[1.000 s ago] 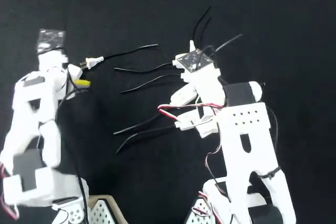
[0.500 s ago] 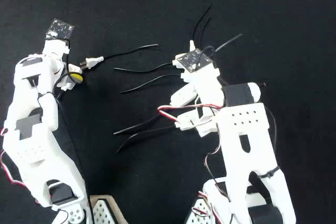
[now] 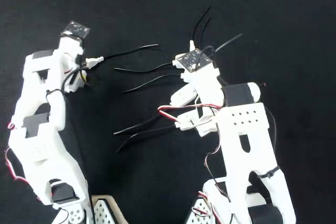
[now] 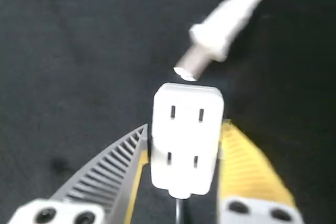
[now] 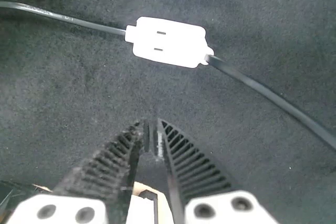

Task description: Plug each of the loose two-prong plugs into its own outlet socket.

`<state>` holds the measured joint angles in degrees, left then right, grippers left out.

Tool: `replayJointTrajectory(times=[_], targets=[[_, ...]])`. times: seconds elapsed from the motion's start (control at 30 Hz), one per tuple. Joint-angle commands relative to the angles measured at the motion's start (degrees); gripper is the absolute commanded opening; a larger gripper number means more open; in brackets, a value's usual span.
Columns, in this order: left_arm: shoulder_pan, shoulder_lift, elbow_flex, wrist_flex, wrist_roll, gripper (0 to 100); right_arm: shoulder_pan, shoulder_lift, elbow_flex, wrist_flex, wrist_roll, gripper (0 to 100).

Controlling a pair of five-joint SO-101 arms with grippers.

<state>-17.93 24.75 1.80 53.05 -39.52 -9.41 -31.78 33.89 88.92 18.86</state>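
While left end effector clamps socket — plug lies just beyond.

The black desk is lit softly and evenly from above, and hardly any shadow is cast on it. The white arm shells are rendered very bright against it. The outlet block is washed pale, and the plug just beyond it is glared nearly featureless.
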Motion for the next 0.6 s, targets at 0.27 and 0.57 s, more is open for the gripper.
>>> replayJointTrajectory(times=[0.27,0.57], targets=[[4.7,-3.8,0.7,22.4,-9.9,3,0.4,0.1,-0.2,-0.4,0.0,1.5],[8.2,-24.5,25.0,26.5,-14.1,3,0.4,-0.2,-0.3,0.7,-0.1,1.5]])
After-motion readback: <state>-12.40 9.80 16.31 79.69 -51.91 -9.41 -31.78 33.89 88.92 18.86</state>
